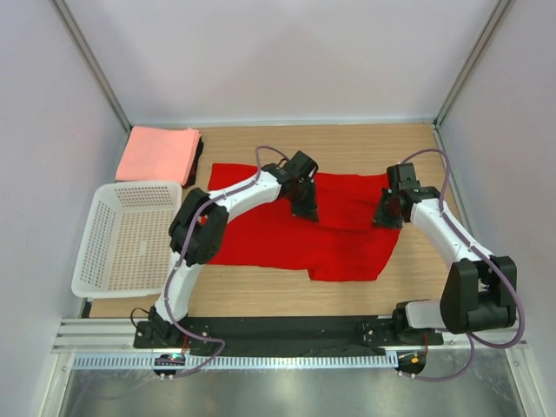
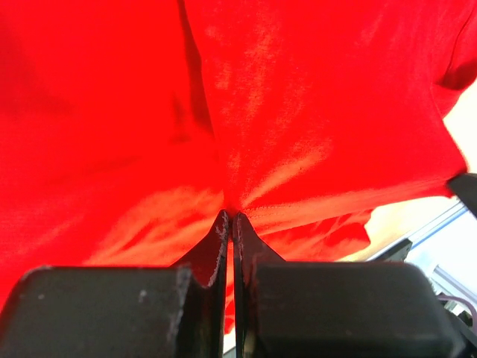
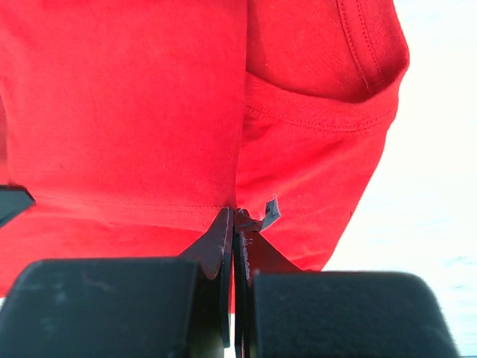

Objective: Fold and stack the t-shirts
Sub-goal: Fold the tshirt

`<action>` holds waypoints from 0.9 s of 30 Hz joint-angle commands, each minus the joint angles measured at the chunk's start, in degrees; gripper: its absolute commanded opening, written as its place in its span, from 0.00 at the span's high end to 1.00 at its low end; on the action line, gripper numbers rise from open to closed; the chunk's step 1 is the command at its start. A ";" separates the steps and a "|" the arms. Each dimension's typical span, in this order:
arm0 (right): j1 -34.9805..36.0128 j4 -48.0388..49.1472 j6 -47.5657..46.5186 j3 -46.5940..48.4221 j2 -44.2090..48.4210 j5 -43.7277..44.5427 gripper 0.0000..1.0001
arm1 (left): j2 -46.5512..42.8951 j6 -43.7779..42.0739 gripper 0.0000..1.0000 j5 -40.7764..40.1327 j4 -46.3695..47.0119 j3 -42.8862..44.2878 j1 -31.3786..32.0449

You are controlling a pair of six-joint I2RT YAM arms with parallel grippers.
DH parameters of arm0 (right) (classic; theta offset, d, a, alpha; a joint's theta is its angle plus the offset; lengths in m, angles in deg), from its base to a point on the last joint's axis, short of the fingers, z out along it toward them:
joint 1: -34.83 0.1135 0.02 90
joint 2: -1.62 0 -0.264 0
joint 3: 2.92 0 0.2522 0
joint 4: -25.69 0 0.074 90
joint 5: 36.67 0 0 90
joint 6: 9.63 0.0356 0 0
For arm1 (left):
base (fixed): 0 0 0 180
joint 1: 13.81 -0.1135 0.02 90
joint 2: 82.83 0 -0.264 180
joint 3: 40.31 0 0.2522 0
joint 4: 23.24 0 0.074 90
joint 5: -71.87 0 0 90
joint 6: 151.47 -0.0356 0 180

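A bright red t-shirt point(image 1: 287, 234) lies spread on the wooden table, partly folded over. My left gripper point(image 1: 306, 211) is shut on a pinch of the red cloth point(image 2: 231, 211) near the shirt's upper middle. My right gripper point(image 1: 387, 217) is shut on the shirt's hemmed edge point(image 3: 235, 209) at its right side, beside the neckline. A folded salmon-pink t-shirt point(image 1: 158, 155) lies at the back left on top of a dark folded one point(image 1: 197, 159), of which only an edge shows.
A white plastic mesh basket point(image 1: 126, 236) stands at the left, just in front of the folded stack. White walls close in the table at the back and sides. A black rail point(image 1: 287, 328) runs along the near edge.
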State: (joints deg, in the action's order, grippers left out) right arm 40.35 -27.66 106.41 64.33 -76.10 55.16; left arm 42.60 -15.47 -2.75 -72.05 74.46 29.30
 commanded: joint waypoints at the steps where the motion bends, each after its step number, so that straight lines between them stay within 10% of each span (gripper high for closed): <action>1: 0.02 -1.80 -0.38 -0.67 2.83 0.46 0.99 | -5.28 0.67 1.00 -0.96 -1.87 -1.60 0.31; 10: 0.02 -0.48 0.76 -5.07 2.39 0.81 0.95 | -5.46 3.04 0.87 -2.54 -2.74 -3.45 2.68; 17: -0.33 -3.38 5.49 -3.22 2.83 6.34 0.67 | -7.47 3.05 0.68 -10.27 -7.49 -3.54 2.68; 27: -7.28 1.09 13.41 -7.08 0.89 5.02 0.66 | -16.70 -3.89 0.58 -14.94 -9.43 -9.42 2.24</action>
State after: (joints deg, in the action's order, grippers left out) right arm 33.44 -27.90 115.74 58.24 -75.97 58.44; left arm 31.65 -15.73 -14.14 -79.70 67.34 31.94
